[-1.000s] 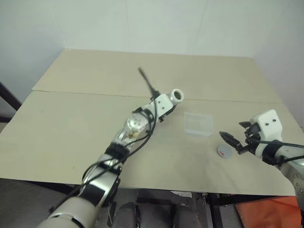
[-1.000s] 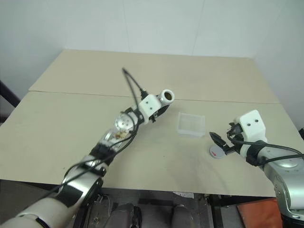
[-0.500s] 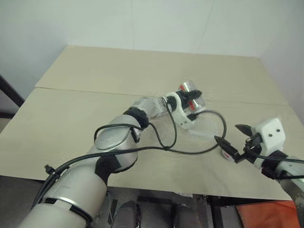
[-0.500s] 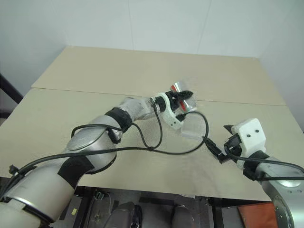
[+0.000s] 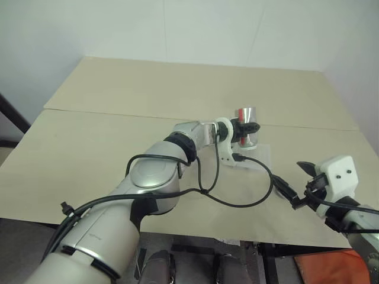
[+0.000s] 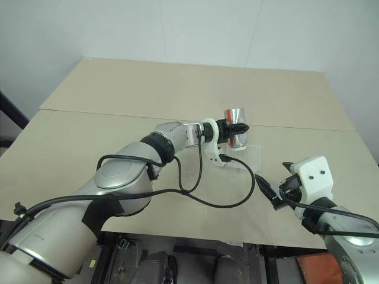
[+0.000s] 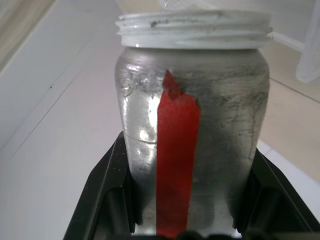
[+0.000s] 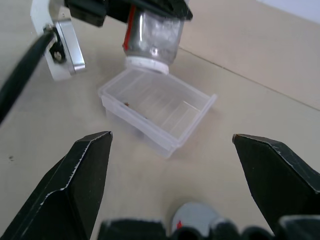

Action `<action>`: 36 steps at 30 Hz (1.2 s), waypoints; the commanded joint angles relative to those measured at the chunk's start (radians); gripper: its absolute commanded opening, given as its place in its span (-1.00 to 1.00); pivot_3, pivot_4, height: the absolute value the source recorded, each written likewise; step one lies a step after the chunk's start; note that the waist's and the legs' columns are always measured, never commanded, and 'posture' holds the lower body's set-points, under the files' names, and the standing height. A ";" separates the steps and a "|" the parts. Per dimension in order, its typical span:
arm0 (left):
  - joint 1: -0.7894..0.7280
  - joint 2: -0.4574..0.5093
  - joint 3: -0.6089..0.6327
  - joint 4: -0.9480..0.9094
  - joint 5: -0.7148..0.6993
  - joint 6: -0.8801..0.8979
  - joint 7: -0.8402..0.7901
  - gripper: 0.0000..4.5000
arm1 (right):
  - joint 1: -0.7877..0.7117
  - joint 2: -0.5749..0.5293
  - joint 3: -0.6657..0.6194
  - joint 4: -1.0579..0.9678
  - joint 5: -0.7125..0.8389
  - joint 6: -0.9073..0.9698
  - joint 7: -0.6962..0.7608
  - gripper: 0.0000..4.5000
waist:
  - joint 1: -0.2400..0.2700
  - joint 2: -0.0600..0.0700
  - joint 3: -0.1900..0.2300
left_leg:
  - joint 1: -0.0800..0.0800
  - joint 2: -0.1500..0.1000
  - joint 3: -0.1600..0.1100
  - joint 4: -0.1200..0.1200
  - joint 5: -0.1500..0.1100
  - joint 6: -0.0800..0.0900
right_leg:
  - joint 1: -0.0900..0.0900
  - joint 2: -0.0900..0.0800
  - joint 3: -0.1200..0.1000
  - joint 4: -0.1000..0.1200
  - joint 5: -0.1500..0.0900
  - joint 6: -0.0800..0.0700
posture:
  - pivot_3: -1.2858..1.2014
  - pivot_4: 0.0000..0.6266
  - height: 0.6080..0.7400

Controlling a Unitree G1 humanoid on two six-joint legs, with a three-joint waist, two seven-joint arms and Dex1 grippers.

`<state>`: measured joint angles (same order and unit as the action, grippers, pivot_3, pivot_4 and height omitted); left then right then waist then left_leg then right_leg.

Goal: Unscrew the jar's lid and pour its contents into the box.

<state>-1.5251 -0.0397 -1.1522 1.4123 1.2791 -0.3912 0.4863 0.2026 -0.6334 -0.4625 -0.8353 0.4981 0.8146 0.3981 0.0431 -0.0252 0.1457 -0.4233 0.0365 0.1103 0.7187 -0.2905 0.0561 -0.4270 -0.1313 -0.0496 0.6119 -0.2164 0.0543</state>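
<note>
Left gripper (image 5: 247, 128): clamps the jar (image 5: 246, 124), upturned, mouth over the box (image 8: 157, 111).
Right gripper (image 8: 172, 170): spread wide, near the box.
Lid (image 8: 196, 217): on the desk (image 5: 118, 94), near the box.

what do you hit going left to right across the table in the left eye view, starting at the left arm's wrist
left gripper shut on the upturned jar → the box under and just right of the jar → right gripper, jaws open, near the table's front edge
</note>
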 commanded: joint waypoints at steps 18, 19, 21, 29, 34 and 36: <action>0.319 -0.055 1.254 -0.211 -1.309 -0.018 -0.907 -0.11 | -0.050 -0.013 0.036 0.067 -0.052 -0.079 0.031 0.99 | -0.008 0.002 -0.001 | 0.003 0.001 0.000 0.011 0.000 0.001 | 0.004 0.000 0.000 0.011 0.000 0.000 | 0.03 -0.52 1.00; 0.342 -0.062 1.275 -0.240 -1.340 -0.009 -0.918 -0.11 | -0.053 -0.014 0.040 0.072 -0.054 -0.081 0.033 0.99 | -0.009 0.002 -0.001 | 0.003 0.001 0.000 0.011 0.000 0.000 | 0.004 0.000 0.001 0.012 0.000 0.000 | 0.03 -0.52 1.00; 0.433 -0.071 1.272 -0.332 -1.353 -0.006 -0.913 -0.11 | -0.073 -0.012 0.057 0.089 -0.059 -0.087 0.033 0.99 | -0.011 0.002 -0.001 | 0.003 0.001 0.000 0.011 0.002 -0.004 | 0.004 0.000 0.001 0.012 0.000 0.000 | 0.03 -0.52 1.00; 0.706 -0.085 1.189 -0.526 -1.314 0.013 -0.833 -0.11 | -0.167 -0.001 0.171 0.161 -0.097 -0.138 0.042 0.99 | -0.022 0.002 -0.001 | 0.007 0.000 -0.001 0.011 0.003 -0.005 | 0.007 0.000 0.002 0.011 0.000 0.000 | 0.03 -0.52 1.00; 0.757 -0.057 1.124 -0.530 -1.240 0.019 -0.782 -0.11 | -0.182 -0.004 0.186 0.178 -0.105 -0.151 0.045 0.99 | -0.019 0.002 -0.001 | 0.007 0.000 0.000 0.010 0.003 -0.004 | 0.007 0.000 0.002 0.011 0.000 0.000 | 0.03 -0.52 1.00; 0.767 -0.058 1.117 -0.540 -1.232 0.040 -0.751 -0.11 | -0.173 -0.008 0.191 0.183 -0.116 -0.158 0.049 0.99 | -0.019 0.002 -0.001 | 0.007 0.000 0.000 0.011 0.003 -0.005 | 0.007 0.000 0.002 0.011 0.000 0.000 | 0.03 -0.52 1.00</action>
<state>-0.7673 -0.0853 -0.0216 0.9079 0.0377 -0.3612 -0.2856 0.0268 -0.6333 -0.2615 -0.6386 0.3937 0.6865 0.4414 0.0238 -0.0234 0.1446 -0.4165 0.0366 0.1100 0.7292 -0.2880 0.0518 -0.4196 -0.1315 -0.0476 0.6225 -0.2161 0.0546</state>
